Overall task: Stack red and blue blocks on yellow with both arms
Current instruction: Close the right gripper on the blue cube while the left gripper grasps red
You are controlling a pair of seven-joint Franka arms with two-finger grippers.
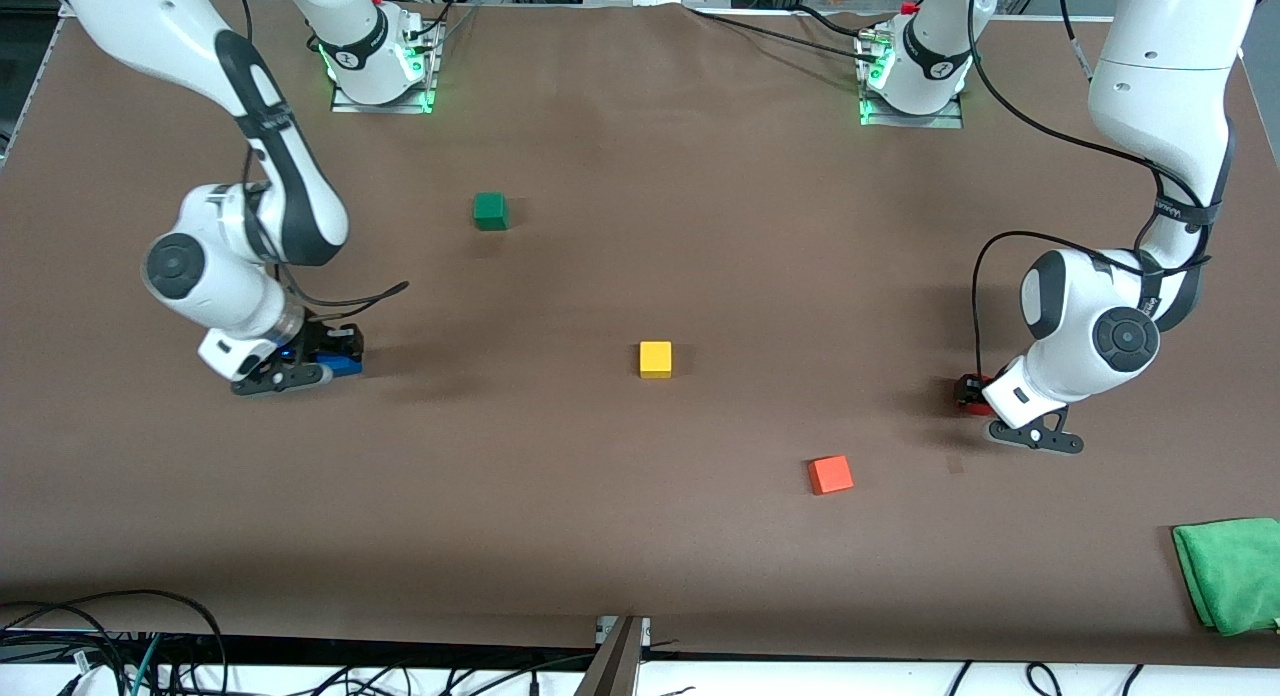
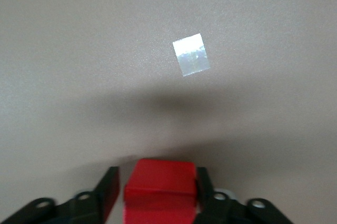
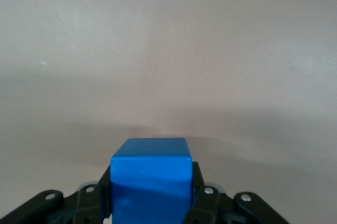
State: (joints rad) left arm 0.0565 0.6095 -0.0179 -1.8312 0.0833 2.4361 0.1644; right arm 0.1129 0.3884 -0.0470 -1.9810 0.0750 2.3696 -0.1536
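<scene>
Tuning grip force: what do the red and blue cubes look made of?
Red cube and blue cube: solid colour, matte faces, crisp edges, no grain showing, so probably painted wood or hard plastic; the look cannot settle which. No dent shows where the fingers press the blue one.

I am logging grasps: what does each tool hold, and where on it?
Left tool: nothing yet, its fingers are still closing on the red block. Right tool: blue block, clamped on two facing sides.

No readable words, numbers or brand names are showing anywhere. Small dark round marks are sitting on the white arm bases [image 1: 378, 48] and there is faint lettering on the strap of the left arm [image 1: 1178, 214], but none of it is coming through clearly enough to read.
</scene>
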